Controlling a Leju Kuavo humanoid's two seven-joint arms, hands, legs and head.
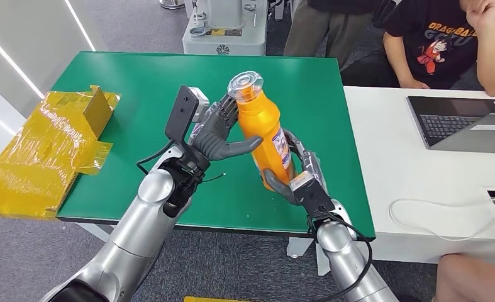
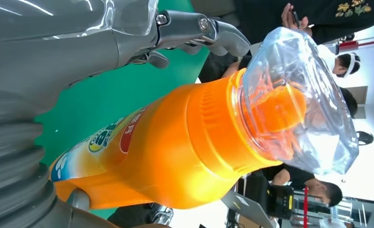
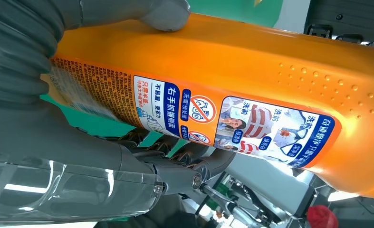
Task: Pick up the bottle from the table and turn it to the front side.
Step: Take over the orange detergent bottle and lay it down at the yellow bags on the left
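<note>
Head view: one orange detergent bottle [image 1: 266, 129] is held above the green table [image 1: 138, 88], lifted clear of it, tilted with its clear plastic cap [image 1: 245, 85] toward the far side; the right hand [image 1: 295, 176] grips its lower body, fingers wrapped round the labelled side; the left hand [image 1: 222, 135] rests at the bottle's upper body from the left, thumb pointing across the front; it is open, not gripping yet. One crumpled yellow box [image 1: 50, 151] lies at the table's left edge; one laptop [image 1: 465, 119] sits on a white table to the right; one person is seated and another stands beyond.

Left wrist view: the bottle's neck and cap [image 2: 294, 104] sit close against the left hand [image 2: 56, 61], whose fingers [image 2: 208, 31] reach past the shoulder; part of a front label [image 2: 104, 142] shows.

Right wrist view: the right hand's thumb [image 3: 161, 12] presses the orange body, and its fingers [image 3: 175, 166] curl under the back label [image 3: 213, 118].

Judgement: the pick-up looks done and the turning is in hand; next, the two hands likely need to rotate the bottle about its length until the front label faces forward, without loosening the lower grip.
</note>
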